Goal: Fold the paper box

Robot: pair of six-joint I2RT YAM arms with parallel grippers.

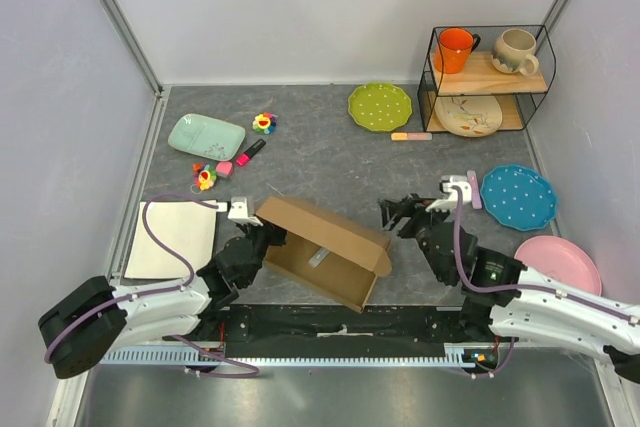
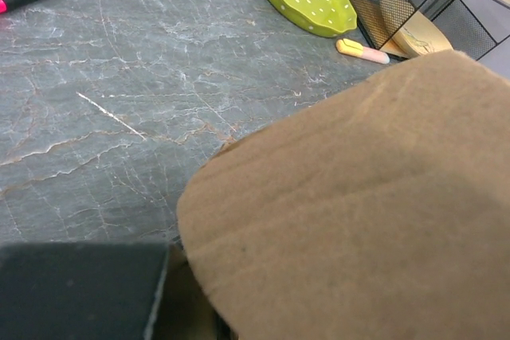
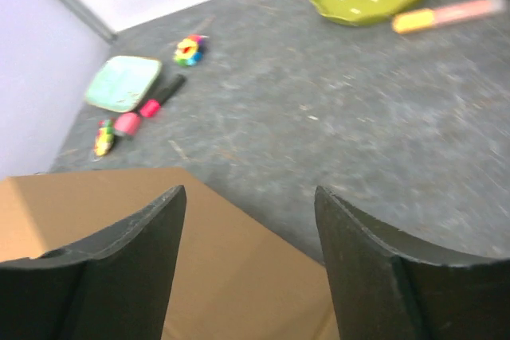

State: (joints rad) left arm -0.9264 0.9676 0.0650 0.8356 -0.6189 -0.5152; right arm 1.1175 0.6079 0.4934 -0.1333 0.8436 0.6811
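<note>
Your paper box (image 1: 325, 252) sits half-folded on the worktop (image 1: 330, 162), right pincer (image 3: 250, 193) wide and empty beside it, left pincer (image 1: 262, 237) at its left edge (grip hidden, can't tell); next, likely fold it shut.

Robot lab cell: white panel walls (image 1: 300, 7), aluminium rails (image 1: 120, 22), grey tabletop (image 1: 330, 157).
</note>
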